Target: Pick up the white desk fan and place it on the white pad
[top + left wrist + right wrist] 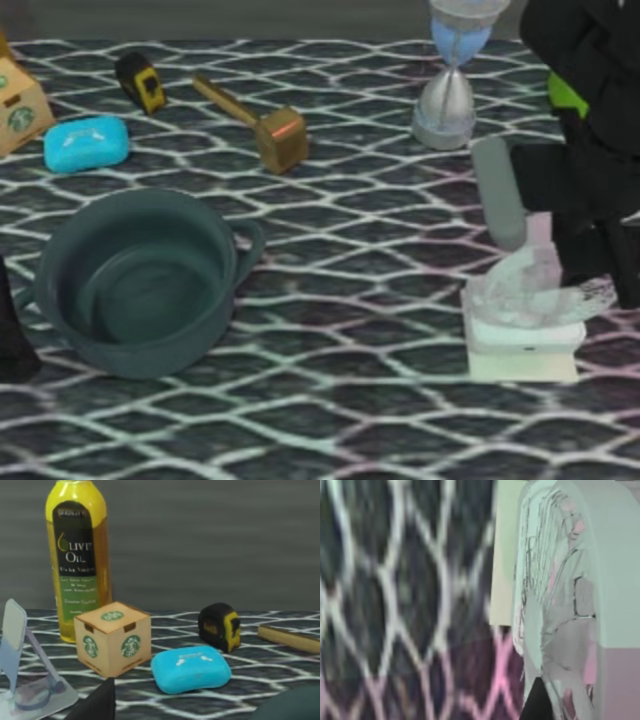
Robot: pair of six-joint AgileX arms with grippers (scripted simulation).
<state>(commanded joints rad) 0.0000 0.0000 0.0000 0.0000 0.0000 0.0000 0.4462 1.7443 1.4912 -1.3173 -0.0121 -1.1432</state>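
Lower right of the top view: desk fan (535,300) on the pad (520,362). Right gripper (590,270) touching the fan's right side, its arm filling the upper right corner. Upper right centre: hourglass (455,75). Top centre: hammer (255,115); tape measure (140,82) to its left. Upper left: soap bar (85,143), with carton (18,105) at the left edge. Left centre: pot (140,280). Left arm (12,340) at the lower left edge. Oil bottle (80,560) behind the carton; phone stand (25,665) beside them.
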